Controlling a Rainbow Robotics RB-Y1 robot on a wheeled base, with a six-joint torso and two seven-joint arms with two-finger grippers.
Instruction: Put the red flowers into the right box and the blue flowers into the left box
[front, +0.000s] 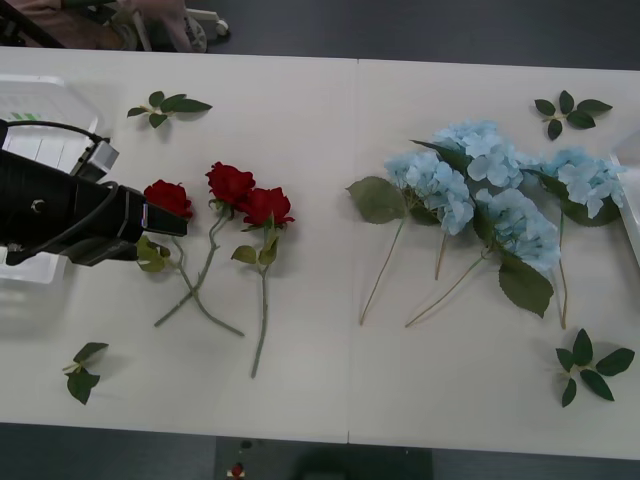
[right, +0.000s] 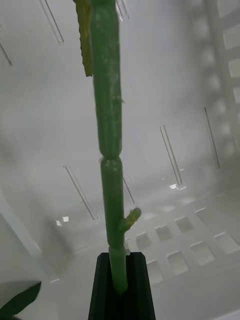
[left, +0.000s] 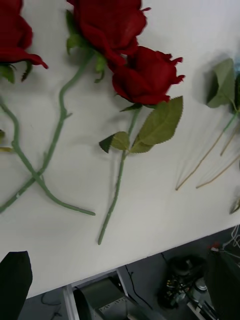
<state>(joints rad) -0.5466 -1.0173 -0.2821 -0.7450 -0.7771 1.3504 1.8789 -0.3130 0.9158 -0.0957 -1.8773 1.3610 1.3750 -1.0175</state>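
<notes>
Red flowers (front: 230, 195) beside left gripper (front: 168, 220), green stem (right: 111, 150) in right gripper (right: 120, 282)

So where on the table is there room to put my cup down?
There is bare table between the red flowers and the blue flowers, along the middle seam, and along the near edge below the stems. It is crowded at the far left, where the left pincer reaches beside the left box, and around the blue heads.
</notes>
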